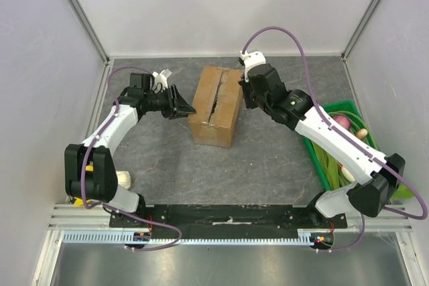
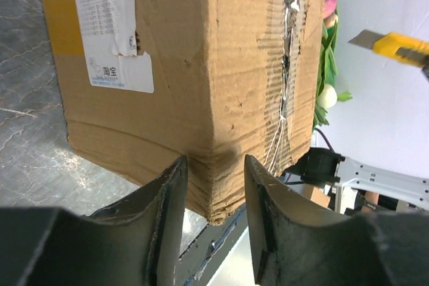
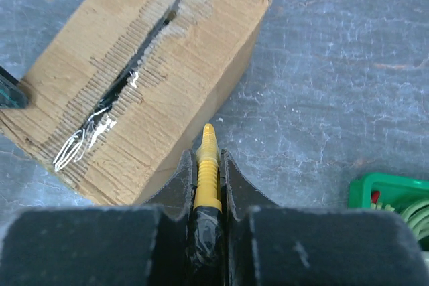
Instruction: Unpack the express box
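Observation:
The express box (image 1: pixel 216 106) is a brown carton lying in the middle of the grey table, its top seam (image 3: pixel 127 75) split open with loose strands of tape. My left gripper (image 1: pixel 188 110) is at the box's left side. In the left wrist view it (image 2: pixel 213 189) stands open, and the near top corner of the box (image 2: pixel 201 65) shows in the gap, clear of both fingers. My right gripper (image 1: pixel 246 96) hovers by the box's right edge. It (image 3: pixel 208 165) is shut on a yellow utility knife (image 3: pixel 208 159), whose blade end (image 2: pixel 395 46) points toward the box.
A green crate (image 1: pixel 338 105) of vegetables stands at the right, under the right arm. A pale object (image 1: pixel 124 179) lies near the left arm's base. White walls close in the table on three sides. A shipping label (image 2: pixel 110 25) is on the box's side.

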Robot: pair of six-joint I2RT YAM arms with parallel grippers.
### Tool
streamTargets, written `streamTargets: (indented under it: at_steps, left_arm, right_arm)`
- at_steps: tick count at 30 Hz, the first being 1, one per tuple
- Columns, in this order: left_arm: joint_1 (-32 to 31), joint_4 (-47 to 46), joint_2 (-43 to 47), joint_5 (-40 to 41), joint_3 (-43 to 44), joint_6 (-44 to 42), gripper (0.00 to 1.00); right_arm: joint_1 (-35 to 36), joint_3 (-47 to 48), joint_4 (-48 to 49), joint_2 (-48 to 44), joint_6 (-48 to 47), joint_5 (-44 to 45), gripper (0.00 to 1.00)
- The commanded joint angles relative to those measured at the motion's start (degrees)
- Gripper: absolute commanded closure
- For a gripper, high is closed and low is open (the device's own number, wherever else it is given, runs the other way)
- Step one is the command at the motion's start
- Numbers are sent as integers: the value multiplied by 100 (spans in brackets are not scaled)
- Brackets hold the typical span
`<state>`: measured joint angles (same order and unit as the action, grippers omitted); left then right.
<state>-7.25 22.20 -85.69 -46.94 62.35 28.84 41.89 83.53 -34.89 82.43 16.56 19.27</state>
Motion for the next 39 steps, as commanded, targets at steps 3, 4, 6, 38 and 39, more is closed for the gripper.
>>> streamTargets:
  at_steps: [3,4,6,38,39]
  left_arm:
    - [-23,-224,149,-378,-82,-441,65]
    - [-23,-216,114,-395,-82,-441,67]
    - [-23,-172,18,-439,-47,-449,77]
    - [21,963,-1003,465,2028,-1338,40]
    - [21,875,-846,484,1827,-1215,40]
  right_arm:
    - [4,199,475,-193,-258,-204,100]
    - [4,190,527,-175,-250,-256,100]
    - [12,147,580,-175,-276,-318,100]
    - [847,-1304,4104,212,-1550,-1733,100]
    - [856,-1312,4122,229,-1611,-1707,100]
